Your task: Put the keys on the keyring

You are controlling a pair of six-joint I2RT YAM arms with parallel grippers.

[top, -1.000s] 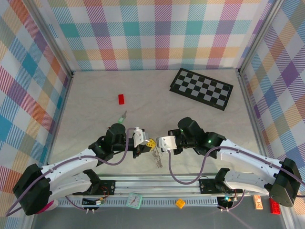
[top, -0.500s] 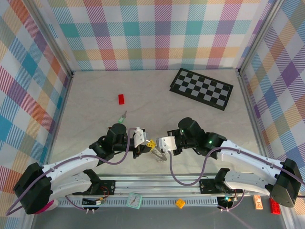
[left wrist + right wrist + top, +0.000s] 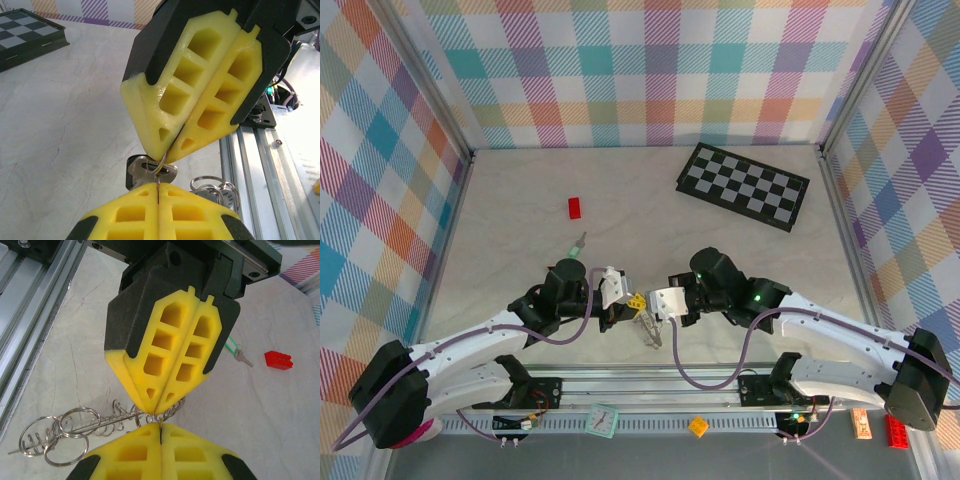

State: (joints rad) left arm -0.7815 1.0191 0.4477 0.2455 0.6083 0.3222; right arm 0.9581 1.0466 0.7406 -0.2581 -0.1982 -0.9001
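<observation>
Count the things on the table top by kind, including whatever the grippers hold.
Keys: 2, the light green key and the black key
Keyring: 1
Red brick: 1
Chequered board: 1
Total: 5

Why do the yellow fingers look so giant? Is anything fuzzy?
Left wrist view: the yellow fingers sit right by the lens, so they look giant; the chequered board behind looks tiny. Right wrist view: the metal rings look sharp. Top view: even light, faint shadows.
</observation>
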